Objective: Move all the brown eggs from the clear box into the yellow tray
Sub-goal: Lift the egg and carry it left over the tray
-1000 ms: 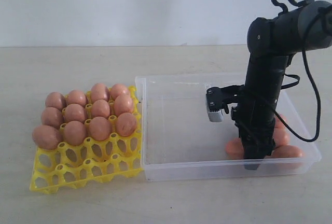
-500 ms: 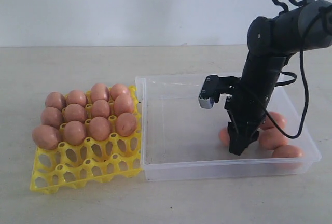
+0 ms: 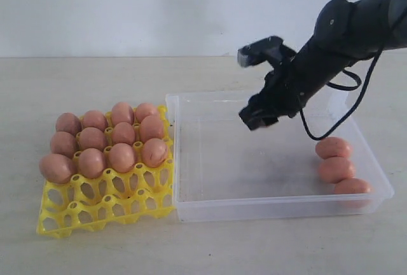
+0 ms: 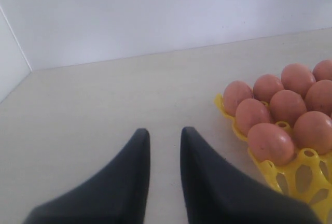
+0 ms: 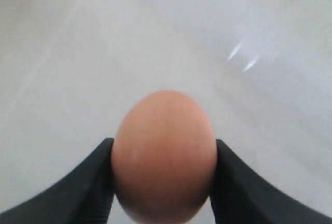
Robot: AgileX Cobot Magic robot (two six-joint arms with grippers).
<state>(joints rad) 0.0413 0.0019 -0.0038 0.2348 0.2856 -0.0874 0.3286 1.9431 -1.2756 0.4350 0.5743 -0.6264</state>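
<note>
At L, yellow tray [image 3: 75, 210] w/ twelve brown eggs [image 3: 122, 157], my L jaws slightly apart, empty (wrist cam only), clear box [image 3: 254, 210] mid, R jaws above it gripping one egg [image 5: 163, 156], three more eggs [image 3: 335, 169] by box's R wall.

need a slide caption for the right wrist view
Right gripper shut on a brown egg, held over the clear box.
</note>
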